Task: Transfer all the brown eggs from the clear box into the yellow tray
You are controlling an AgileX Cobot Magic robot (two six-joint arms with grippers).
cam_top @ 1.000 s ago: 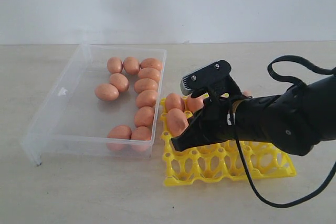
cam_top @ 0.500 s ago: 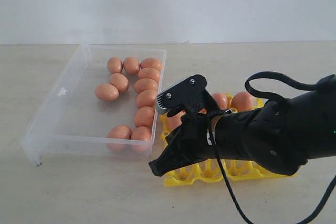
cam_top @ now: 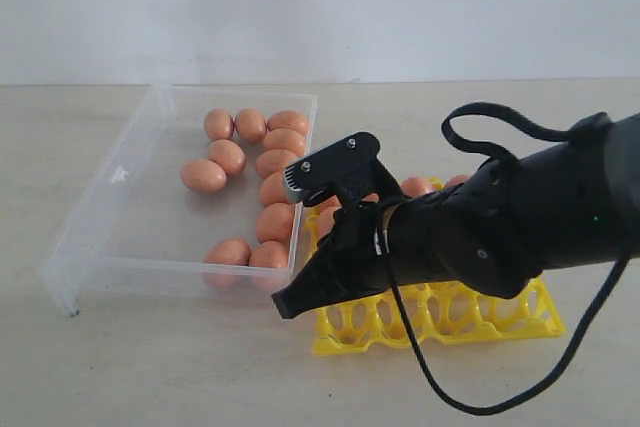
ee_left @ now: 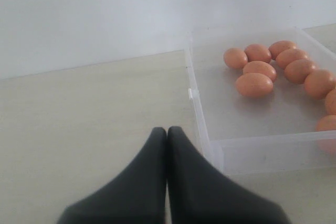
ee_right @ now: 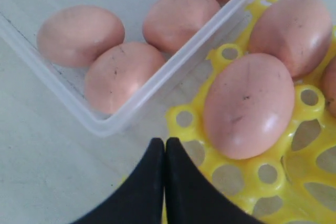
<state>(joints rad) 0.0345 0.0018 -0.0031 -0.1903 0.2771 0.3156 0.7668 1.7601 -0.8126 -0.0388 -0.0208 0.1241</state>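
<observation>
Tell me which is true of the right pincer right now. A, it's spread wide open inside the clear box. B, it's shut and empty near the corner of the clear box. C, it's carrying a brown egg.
B: the right pincer has its tips pressed together with nothing between them, just outside the corner of the clear box, at the edge of the yellow tray.

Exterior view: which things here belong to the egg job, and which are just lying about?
Job:
brown eggs, some in the clear box, some in the yellow tray
right claw, shut, empty, over the tray's corner by the box

Not in it:
left claw, shut, outside the box
black cable
table
wall
</observation>
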